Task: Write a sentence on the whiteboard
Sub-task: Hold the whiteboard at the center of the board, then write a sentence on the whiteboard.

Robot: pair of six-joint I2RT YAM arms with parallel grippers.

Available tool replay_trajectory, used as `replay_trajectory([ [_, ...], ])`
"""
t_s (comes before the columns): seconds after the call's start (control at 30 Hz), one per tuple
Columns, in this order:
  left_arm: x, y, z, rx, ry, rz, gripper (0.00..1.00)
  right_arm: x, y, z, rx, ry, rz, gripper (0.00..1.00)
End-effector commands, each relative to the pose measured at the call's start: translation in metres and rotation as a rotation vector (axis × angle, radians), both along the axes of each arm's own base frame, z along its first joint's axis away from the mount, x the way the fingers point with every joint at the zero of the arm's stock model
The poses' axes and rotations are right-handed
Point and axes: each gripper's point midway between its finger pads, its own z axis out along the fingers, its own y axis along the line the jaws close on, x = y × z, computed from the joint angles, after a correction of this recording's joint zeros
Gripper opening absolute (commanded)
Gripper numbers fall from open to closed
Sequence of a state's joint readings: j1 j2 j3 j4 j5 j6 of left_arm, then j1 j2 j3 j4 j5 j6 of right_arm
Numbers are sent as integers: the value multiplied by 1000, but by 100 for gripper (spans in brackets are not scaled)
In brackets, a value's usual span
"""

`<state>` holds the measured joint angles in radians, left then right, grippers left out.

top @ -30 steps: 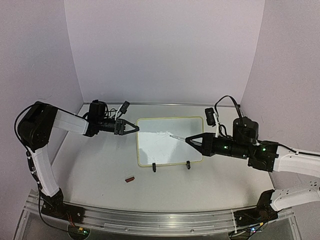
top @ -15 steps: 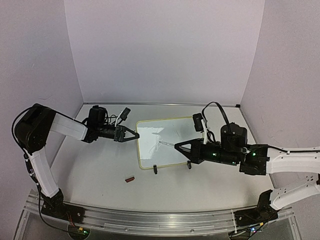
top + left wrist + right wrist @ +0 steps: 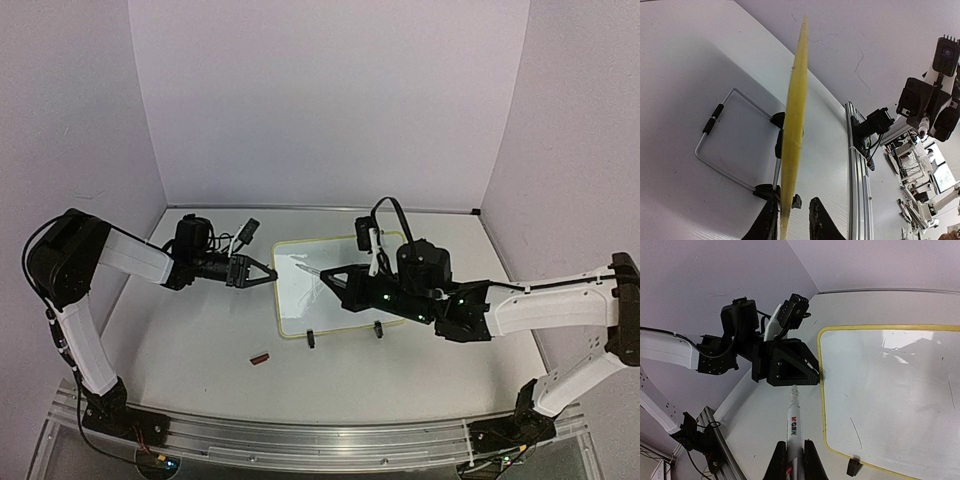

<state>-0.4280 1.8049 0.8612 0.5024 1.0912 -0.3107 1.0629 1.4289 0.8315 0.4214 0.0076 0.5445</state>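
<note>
Top external: writing seems barely begun; right gripper [image 3: 330,272] clamps the marker [image 3: 793,422] over the whiteboard [image 3: 300,305], left gripper [image 3: 268,272] stands parted astride its edge. Next, the tip must press down

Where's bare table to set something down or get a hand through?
Free: the near strip of table between the whiteboard and the rail, right of the red cap; the patch left of the cap; the far right corner. Crowded: the whiteboard's left edge, left gripper astride it, right gripper holding the marker over it.
</note>
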Motion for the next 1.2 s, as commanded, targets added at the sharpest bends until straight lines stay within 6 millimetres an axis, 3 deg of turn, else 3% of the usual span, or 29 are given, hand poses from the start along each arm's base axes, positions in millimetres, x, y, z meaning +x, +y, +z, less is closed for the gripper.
replay_trajectory([
  [0.0, -4, -4, 25, -44, -108, -20, 20, 17, 14, 29, 70, -50, -29, 0],
  [0.53, -5, -6, 16, -36, -117, -23, 0, 38, 31, 10, 58, 3, -11, 0],
  [1.17, -7, -4, 4, 1, -120, -23, 0, 60, 35, -3, 46, 11, -67, 0],
])
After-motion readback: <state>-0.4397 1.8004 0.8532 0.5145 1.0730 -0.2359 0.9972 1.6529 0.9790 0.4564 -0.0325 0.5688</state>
